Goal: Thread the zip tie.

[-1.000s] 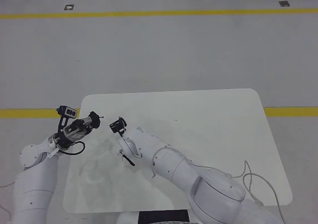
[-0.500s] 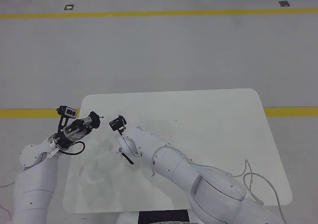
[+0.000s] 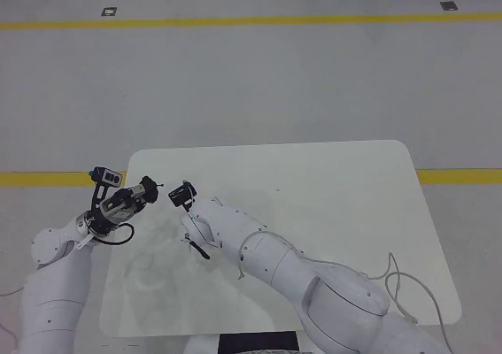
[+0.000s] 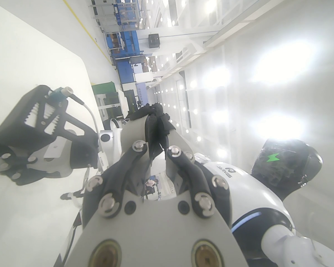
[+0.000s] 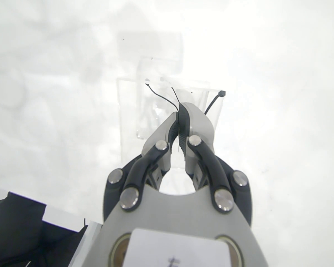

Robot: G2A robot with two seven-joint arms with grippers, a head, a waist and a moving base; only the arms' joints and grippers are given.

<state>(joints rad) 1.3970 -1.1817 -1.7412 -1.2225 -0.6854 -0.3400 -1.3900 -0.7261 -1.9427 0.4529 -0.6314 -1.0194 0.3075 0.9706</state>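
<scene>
Right gripper (image 5: 179, 111) jaws clenched on the black zip tie (image 5: 221, 93), whose thin ends and head stick out past the tips, above a clear block (image 5: 129, 106) on the bench (image 5: 267, 56). The arm points downward. Left gripper (image 4: 156, 116) jaws pressed together, aimed toward the right arm; anything pinched there cannot be told

Both arms meet by the left edge of the table (image 3: 366, 221), wrists near each other. The left gripper (image 4: 157, 112) lies level, fingers pressed together. The right gripper (image 5: 179, 112) points down, pinching the zip tie (image 5: 221, 94).
</scene>
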